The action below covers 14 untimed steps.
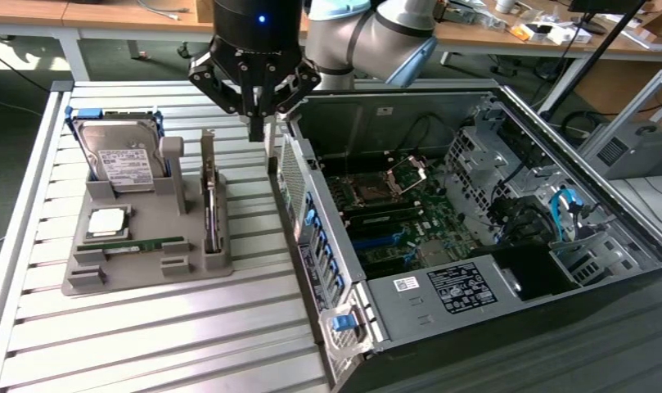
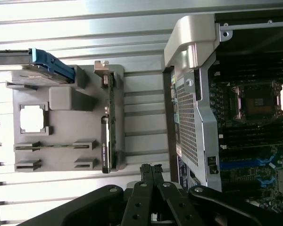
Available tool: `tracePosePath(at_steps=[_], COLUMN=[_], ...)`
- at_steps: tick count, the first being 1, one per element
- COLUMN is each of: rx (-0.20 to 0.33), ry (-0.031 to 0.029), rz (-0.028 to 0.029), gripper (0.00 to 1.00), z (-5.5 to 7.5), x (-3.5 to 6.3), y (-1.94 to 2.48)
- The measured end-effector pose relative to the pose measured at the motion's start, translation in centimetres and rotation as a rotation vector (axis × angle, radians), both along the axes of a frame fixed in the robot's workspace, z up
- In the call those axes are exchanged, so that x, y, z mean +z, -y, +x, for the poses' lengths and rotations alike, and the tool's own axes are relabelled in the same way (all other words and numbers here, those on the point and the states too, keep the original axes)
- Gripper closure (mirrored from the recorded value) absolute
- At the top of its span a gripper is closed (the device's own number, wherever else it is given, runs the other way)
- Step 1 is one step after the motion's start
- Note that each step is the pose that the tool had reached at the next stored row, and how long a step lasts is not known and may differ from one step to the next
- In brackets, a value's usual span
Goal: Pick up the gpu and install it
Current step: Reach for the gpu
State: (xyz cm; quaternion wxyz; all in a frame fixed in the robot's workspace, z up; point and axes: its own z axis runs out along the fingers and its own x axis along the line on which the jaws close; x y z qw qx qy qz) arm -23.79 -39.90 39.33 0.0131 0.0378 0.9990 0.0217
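gripper (image 1: 262, 124) is hovering between tray (image 1: 145, 274) and open PC case (image 1: 418, 296), fingers closed, holding nothing; gpu (image 1: 210, 201) is standing on edge in its tray slot, untouched; pickup and install are both pending

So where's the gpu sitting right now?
On the exterior view's left, the gpu stands on edge in the grey holder, along its side nearest the open computer case.
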Motion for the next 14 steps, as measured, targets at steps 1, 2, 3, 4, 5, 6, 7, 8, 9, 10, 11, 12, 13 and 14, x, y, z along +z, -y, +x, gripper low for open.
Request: tracePosePath(at_steps=[1,2,3,4,5,6,7,8,9,10,11,12,13,14], rx=[0.000,0.000,0.000,0.000,0.000,0.000,0.000,0.000,0.000,0.000,0.000,0.000,0.000,0.000], ry=[0.0000,0.0000,0.0000,0.0000,0.0000,0.0000,0.0000,0.0000,0.0000,0.0001,0.0000,0.0000,0.0000,0.0000], rz=[0.0000,0.0000,0.0000,0.0000,0.0000,0.0000,0.0000,0.0000,0.0000,0.0000,0.0000,0.0000,0.0000,0.0000], gripper=[0.90,0.90,0.90,0.90,0.90,0.90,0.90,0.90,0.90,0.90,0.90,0.90,0.90,0.90], z=[-0.04,-0.07,-0.11,-0.14,-0.17,-0.20,-0.24,-0.27,-0.30,-0.34,-0.39,-0.48,-0.57,-0.62], x=[0.00,0.00,0.00,0.00,0.00,0.00,0.00,0.00,0.00,0.00,0.00,0.00,0.00,0.00], y=[0.00,0.00,0.00,0.00,0.00,0.00,0.00,0.00,0.00,0.00,0.00,0.00,0.00,0.00])
